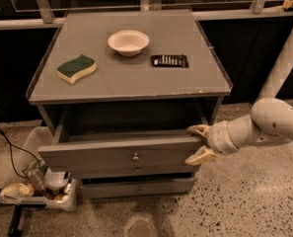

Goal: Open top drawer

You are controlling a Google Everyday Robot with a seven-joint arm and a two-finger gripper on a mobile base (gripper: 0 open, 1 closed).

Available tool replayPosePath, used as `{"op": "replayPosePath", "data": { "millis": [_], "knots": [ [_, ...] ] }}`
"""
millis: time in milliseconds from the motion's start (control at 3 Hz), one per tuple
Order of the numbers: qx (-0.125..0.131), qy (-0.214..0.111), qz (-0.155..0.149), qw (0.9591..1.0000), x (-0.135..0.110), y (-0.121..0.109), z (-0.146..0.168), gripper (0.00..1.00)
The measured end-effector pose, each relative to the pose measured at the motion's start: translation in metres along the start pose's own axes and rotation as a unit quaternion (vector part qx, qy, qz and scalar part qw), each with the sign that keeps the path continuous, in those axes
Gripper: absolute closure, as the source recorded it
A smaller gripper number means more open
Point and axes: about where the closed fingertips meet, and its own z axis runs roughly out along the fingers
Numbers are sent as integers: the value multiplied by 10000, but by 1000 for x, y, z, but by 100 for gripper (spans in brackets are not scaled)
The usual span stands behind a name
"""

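The top drawer [111, 157] is a wide grey front with a small round metal knob [135, 156] at its centre. It stands pulled partway out of the grey cabinet [131, 90], with a dark gap behind it. My gripper [199, 143] is at the right end of the drawer front. Its fingers are spread, one fingertip [197, 129] at the top edge and the other [200, 156] lower beside the front. The white arm [264, 127] reaches in from the right.
On the cabinet top lie a green-yellow sponge [77, 67], a white bowl [128, 42] and a black flat item [169, 60]. Two slimmer drawers [136, 186] sit below. A tray of clutter [37, 189] and a black cable [8, 142] lie on the floor at left. A white post [284, 58] stands at right.
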Motion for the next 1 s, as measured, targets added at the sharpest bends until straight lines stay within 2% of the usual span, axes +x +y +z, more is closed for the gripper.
{"op": "replayPosePath", "data": {
  "millis": [667, 1000],
  "knots": [
    [0, -1, 0, 10000, -9, -4, -8, 88],
    [152, -116, -91, 9998, -19, 2, -13, 100]
  ]
}}
